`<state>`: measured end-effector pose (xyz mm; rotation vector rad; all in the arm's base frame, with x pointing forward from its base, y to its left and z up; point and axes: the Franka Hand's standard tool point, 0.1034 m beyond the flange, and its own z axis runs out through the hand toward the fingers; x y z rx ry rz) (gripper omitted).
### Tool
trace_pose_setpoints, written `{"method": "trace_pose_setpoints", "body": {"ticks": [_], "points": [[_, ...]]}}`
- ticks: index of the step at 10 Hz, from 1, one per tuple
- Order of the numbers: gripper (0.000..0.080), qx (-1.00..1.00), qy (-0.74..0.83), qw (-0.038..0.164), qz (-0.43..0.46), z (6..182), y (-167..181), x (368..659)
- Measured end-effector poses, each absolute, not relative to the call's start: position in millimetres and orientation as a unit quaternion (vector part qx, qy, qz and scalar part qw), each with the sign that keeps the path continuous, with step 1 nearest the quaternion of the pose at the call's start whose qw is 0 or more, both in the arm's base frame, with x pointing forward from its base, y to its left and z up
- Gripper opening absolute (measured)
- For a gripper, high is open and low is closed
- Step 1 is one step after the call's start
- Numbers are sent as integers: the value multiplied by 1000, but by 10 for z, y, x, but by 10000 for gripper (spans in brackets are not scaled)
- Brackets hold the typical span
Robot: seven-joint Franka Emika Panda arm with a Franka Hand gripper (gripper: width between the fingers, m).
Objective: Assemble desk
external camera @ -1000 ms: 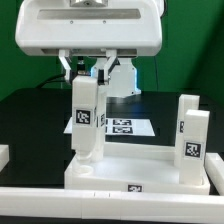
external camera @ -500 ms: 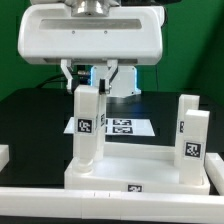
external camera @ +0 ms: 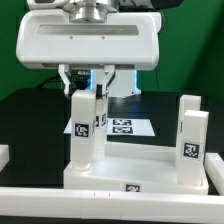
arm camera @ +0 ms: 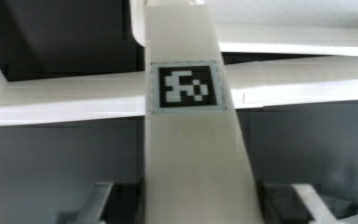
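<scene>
My gripper (external camera: pixel 88 86) hangs over the exterior view's left end of the white desk tabletop (external camera: pixel 135 172) and is shut on the top of a square white leg (external camera: pixel 86 130). The leg stands almost upright, its foot at the tabletop's left corner socket and its marker tag facing the camera. In the wrist view the leg (arm camera: pixel 190 120) runs straight away from between the fingers (arm camera: pixel 108 198) of the gripper (arm camera: pixel 202 202) down to the tabletop's rim (arm camera: pixel 51 105). Two more white legs stand upright at the tabletop's right end.
The marker board (external camera: pixel 122 126) lies flat on the black table behind the tabletop. A long white bar (external camera: pixel 50 202) runs along the front edge. A small white piece (external camera: pixel 3 155) shows at the exterior view's left border. A green backdrop stands behind.
The gripper has come down a little with the leg in it and has turned slightly. The leg's top now sits lower, and its tagged face has swung a bit.
</scene>
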<state>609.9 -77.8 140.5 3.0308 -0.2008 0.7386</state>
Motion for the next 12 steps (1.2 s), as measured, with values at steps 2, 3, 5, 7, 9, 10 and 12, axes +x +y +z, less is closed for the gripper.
{"method": "trace_pose_setpoints", "body": {"ticks": [2, 3, 5, 7, 9, 10, 12], "points": [[290, 970, -64, 9, 233, 1353, -777, 6085], [290, 970, -64, 10, 233, 1325, -782, 6077], [290, 968, -64, 18, 242, 1300, -794, 6070], [290, 966, -65, 23, 248, 1300, -810, 6061], [291, 966, -65, 23, 248, 1299, -810, 6061], [477, 966, -65, 23, 248, 1299, -810, 6061], [639, 967, -65, 21, 245, 1299, -823, 6058]]}}
